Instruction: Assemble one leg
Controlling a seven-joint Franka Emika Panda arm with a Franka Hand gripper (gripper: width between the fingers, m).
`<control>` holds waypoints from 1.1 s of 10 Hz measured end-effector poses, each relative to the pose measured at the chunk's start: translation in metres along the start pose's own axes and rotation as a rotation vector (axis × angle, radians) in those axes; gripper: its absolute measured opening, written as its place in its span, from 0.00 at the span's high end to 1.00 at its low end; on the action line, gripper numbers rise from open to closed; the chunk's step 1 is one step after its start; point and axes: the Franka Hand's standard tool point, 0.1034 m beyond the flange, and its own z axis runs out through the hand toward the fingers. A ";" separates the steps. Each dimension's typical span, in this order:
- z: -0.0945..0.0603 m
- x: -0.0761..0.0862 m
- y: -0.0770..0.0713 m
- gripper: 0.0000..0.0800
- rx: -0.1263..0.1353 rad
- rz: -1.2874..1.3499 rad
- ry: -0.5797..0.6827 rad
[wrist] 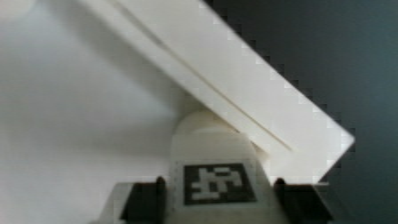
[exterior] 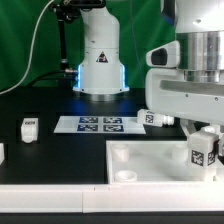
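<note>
Currently the gripper (exterior: pixel 204 150) is pinching a leg (exterior: pixel 204 152) between its two fingers, and in the wrist view the dark pads (wrist: pixel 150 197) are pressing against both sides of that leg (wrist: pixel 217 170), whose black-and-white tag is facing the camera. The leg is standing upright over the tray (exterior: pixel 150 158), near the tray's corner toward the exterior view's right; whether its foot is touching the tray cannot be told. In the wrist view the tray's raised rim (wrist: pixel 231 85) is running diagonally just behind the leg. The marker board (exterior: pixel 100 124) is lying beyond the tray, toward the arm's base. Another leg (exterior: pixel 158 118) is lying just beyond the tray's far edge, and a third leg (exterior: pixel 29 126) is lying well away from the tray, toward the exterior view's left.
</note>
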 end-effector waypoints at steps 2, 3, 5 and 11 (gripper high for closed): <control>0.000 0.000 -0.002 0.64 0.002 0.252 -0.001; 0.001 0.000 -0.004 0.64 0.006 0.417 -0.014; 0.002 0.001 -0.009 0.64 0.018 0.769 -0.045; 0.001 0.008 -0.005 0.64 0.024 0.948 -0.032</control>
